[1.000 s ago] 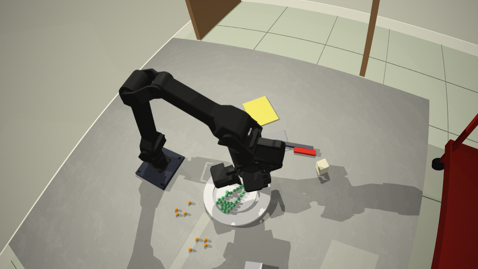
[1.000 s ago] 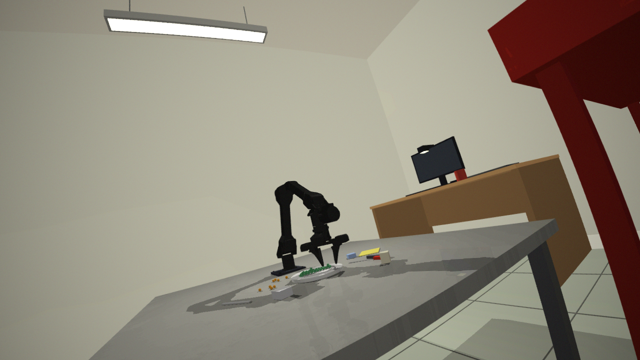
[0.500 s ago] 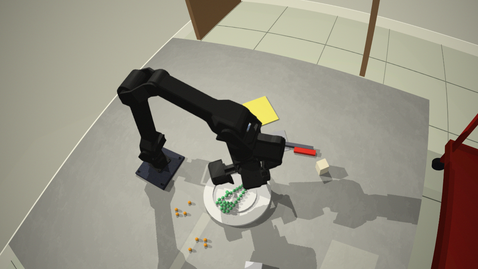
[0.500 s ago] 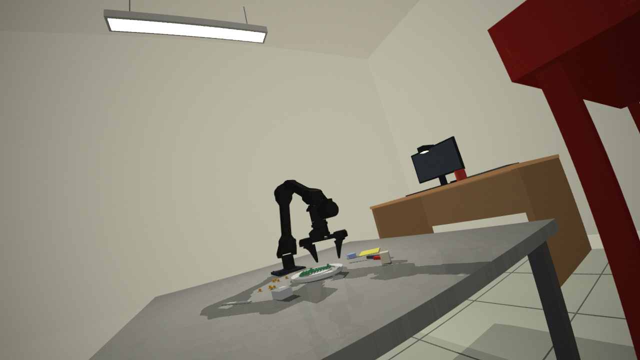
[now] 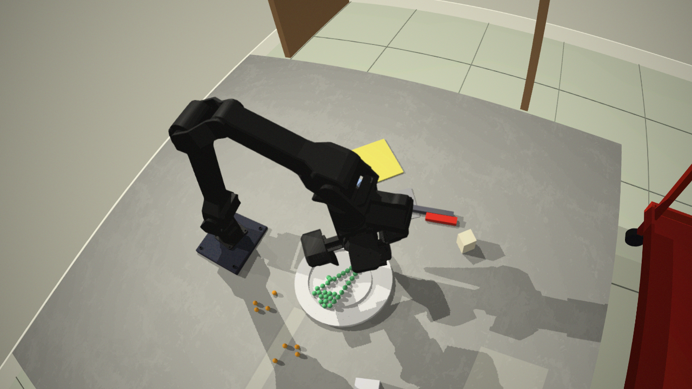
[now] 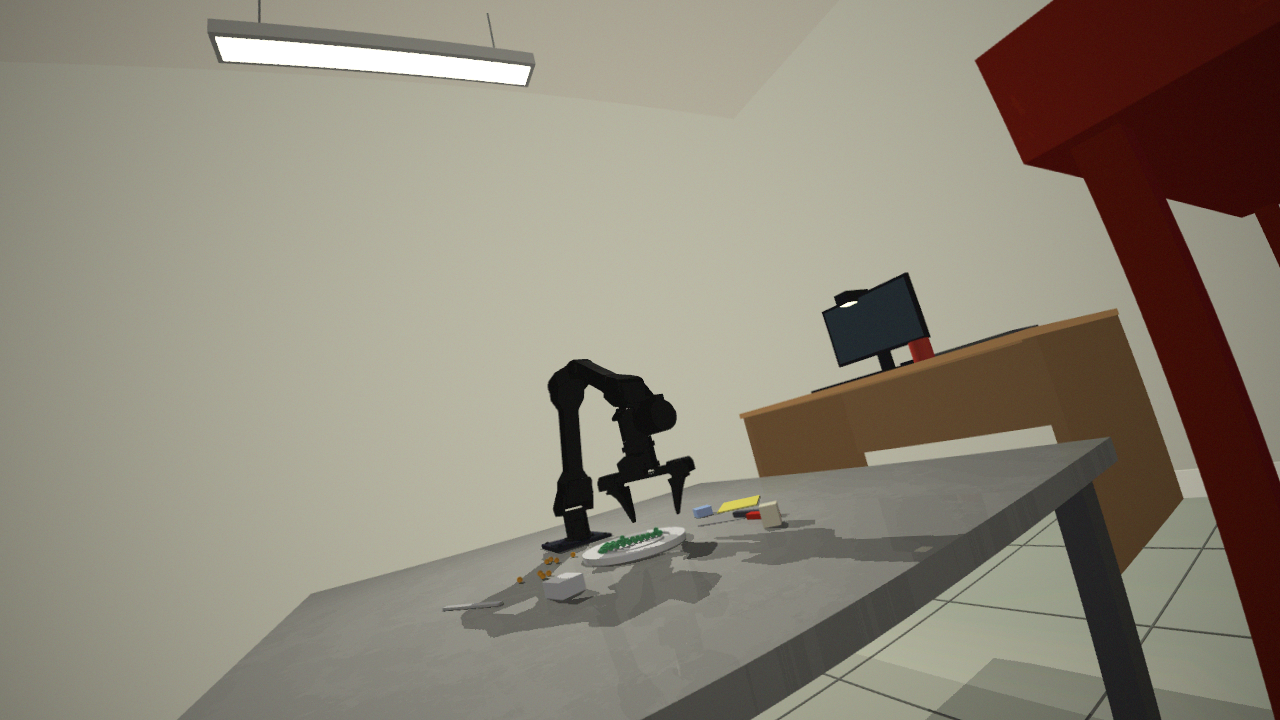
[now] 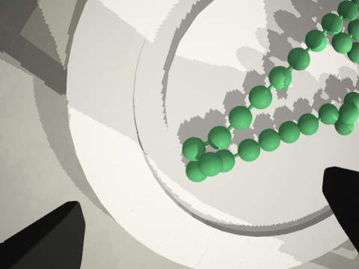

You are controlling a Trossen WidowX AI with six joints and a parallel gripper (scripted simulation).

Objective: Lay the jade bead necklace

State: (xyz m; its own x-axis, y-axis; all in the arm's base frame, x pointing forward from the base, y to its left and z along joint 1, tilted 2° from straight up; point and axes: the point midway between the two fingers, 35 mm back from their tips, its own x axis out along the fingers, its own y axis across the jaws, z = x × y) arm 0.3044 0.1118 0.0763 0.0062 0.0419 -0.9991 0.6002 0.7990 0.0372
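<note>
The round white bead board lies on the table. The jade bead necklace lies on it as a long, narrow, folded loop. In the top view its left end is bunched in a clump, and two strands run across the middle towards the upper right, where the gripper hides the end. In the wrist view the near end is a small bunch inside the board's ring edge. Whether any beads sit in the groove is unclear. My gripper is wide open and empty, above the board and necklace.
Several orange beads lie left of the board. A white block and a thin rod lie nearby. Beyond are a yellow square, a blue block, a red bar beside a dark one, and a cream cube.
</note>
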